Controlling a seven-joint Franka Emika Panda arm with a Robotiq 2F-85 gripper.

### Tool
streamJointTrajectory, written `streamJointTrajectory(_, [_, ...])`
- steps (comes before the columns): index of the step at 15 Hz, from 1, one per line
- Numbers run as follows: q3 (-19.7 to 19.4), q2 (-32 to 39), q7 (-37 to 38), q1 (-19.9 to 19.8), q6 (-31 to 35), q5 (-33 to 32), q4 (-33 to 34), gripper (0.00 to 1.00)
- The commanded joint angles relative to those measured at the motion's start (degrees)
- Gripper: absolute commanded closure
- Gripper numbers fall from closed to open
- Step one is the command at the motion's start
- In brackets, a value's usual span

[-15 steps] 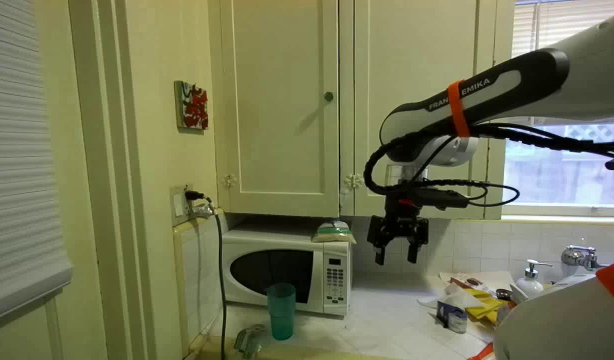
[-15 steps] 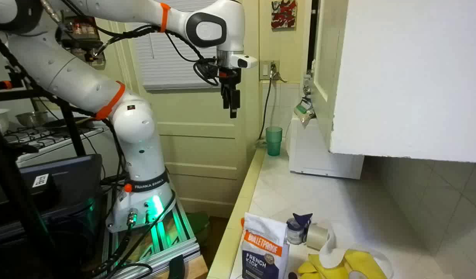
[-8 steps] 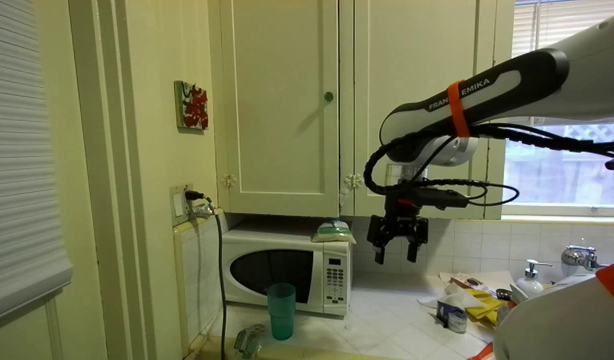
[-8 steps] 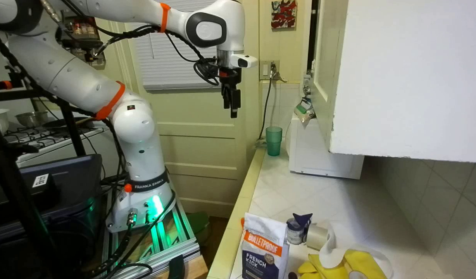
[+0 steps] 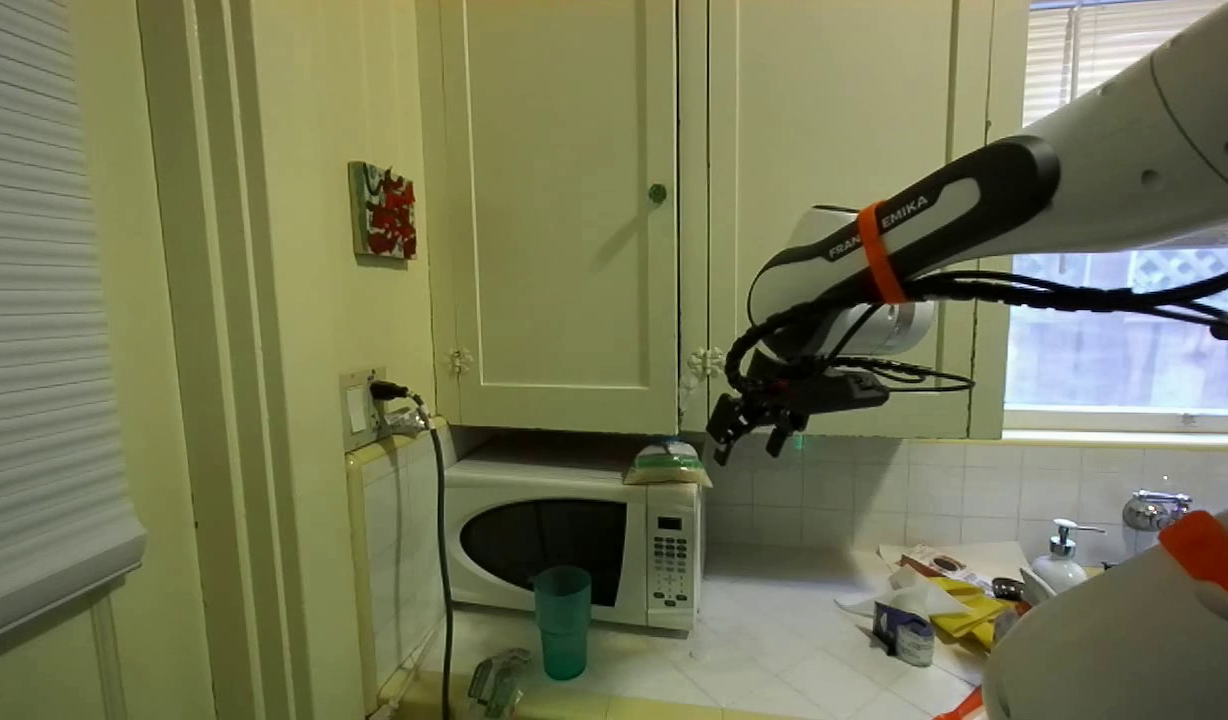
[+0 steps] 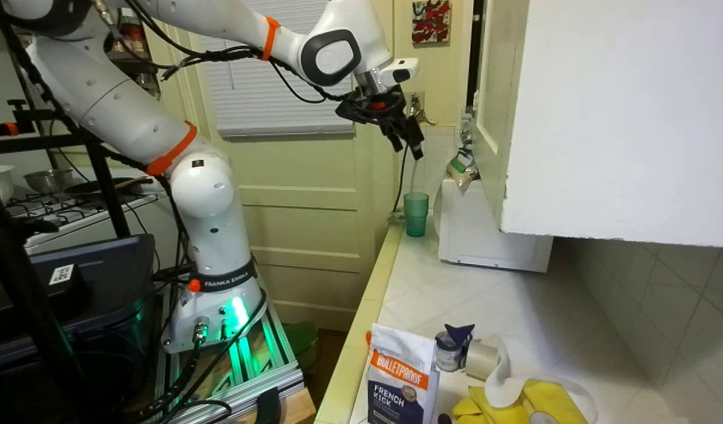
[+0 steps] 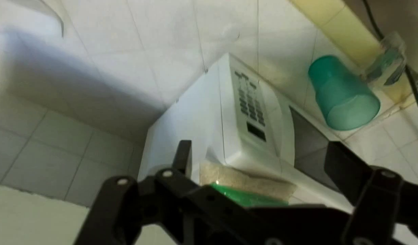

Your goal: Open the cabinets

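Cream-white cabinets (image 5: 564, 250) hang on the wall in both exterior views, two tall panel doors visible and both closed. The left door carries a small round dark knob (image 5: 657, 193). My arm hides the lower part of the right door (image 5: 834, 110). My gripper (image 5: 749, 456) is tilted, fingers pointing down towards the wall, near the cabinets' lower edge and apart from the knob. In an exterior view, a gap separates the gripper (image 6: 407, 153) from the cabinet door (image 6: 488, 126). In the wrist view, the fingers (image 7: 183, 154) stand wide apart, holding nothing; cream cabinet surface (image 7: 32, 217) fills the lower left.
Below the cabinets sits a white microwave (image 5: 574, 540) with a small bag (image 5: 667, 465) on top. A teal cup (image 5: 564, 625) stands before it, beside a hanging power cord (image 5: 442, 560). A coffee bag (image 6: 400, 377) and a yellow cloth (image 6: 544, 403) lie further along the counter.
The gripper has tilted from pointing straight down and moved up and closer to the cabinets. In an exterior view it has shifted leftwards. Its jaws stay open, and the cabinet doors have not moved.
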Motion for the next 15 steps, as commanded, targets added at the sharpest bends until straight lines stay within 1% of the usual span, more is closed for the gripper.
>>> streamJointTrajectory(1, [-5.0, 7.8, -7.2, 5.1, 12.1, 3.5, 2.7, 0.0])
streamJointTrajectory(3, [-8.3, 10.0, -11.5, 10.1, 16.6, 7.4, 3.8, 0.0])
streamJointTrajectory(4, [-10.0, 10.5, -13.7, 13.1, 17.1, 9.8, 4.6, 0.0])
streamJointTrajectory(5, [-10.7, 10.6, -14.6, 15.0, 16.3, 11.8, 5.2, 0.0])
streamJointTrajectory(6, [-7.8, 9.3, -11.8, 10.3, 15.9, 8.6, 3.4, 0.0])
streamJointTrajectory(7, [-8.6, 10.0, -12.8, 12.1, 16.0, 10.1, 4.2, 0.0])
streamJointTrajectory(8, [-8.9, 10.4, -13.3, 13.1, 16.0, 10.7, 4.7, 0.0])
streamJointTrajectory(11, [-9.2, 10.5, -13.4, 13.6, 16.0, 11.0, 5.1, 0.0])
streamJointTrajectory(12, [-9.0, 10.9, -14.1, 13.5, 17.8, 10.5, 4.9, 0.0])
streamJointTrajectory(15, [-10.6, 11.0, -17.9, 16.6, 24.4, 11.5, 4.5, 0.0])
